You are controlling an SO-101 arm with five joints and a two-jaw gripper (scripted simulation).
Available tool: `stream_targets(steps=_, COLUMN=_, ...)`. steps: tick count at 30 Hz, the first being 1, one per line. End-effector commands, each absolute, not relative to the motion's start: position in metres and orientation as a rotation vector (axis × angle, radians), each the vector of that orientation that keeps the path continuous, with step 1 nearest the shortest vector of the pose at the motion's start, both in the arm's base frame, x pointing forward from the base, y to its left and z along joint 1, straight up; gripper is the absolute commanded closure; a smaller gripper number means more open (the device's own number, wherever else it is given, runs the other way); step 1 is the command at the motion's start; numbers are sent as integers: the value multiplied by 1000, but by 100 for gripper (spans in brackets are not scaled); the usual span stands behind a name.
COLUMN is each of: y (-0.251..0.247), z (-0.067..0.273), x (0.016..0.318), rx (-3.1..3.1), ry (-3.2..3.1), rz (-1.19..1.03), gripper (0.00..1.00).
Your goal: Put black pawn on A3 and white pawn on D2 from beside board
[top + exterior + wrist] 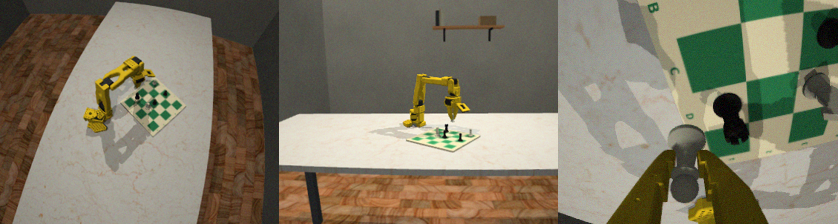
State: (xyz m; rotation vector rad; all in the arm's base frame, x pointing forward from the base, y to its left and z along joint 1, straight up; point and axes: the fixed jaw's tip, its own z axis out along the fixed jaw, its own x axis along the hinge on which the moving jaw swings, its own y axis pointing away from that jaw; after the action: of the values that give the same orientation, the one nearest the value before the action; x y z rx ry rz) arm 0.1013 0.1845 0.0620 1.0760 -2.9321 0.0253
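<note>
My gripper is shut on the white pawn and holds it above the table, just off the board's edge by the letter D. In the side view the gripper hangs clearly above the green and cream board. A black piece stands upright on the board in the D row, close to the right of the held pawn. In the overhead view the gripper is just off the board's upper-left edge. I cannot tell which of the black pieces is the black pawn.
Other pieces stand upright on the board: a pale one and a dark one to the right in the wrist view. The overhead view shows a black piece and a pale piece near the arm. The arm's base sits left of the board.
</note>
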Motion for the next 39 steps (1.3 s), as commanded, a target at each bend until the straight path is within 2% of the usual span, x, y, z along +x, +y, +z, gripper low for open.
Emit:
stream_targets(steps=1, y=166, z=64, x=118, rx=669, ry=-3086, rz=-22, gripper=100)
stream_targets(steps=13, y=133, z=64, x=143, rx=-86, ry=-3157, rz=-25, gripper=100)
stream_targets(steps=39, y=134, z=69, x=145, rx=-117, ry=-3156, rz=-25, gripper=100)
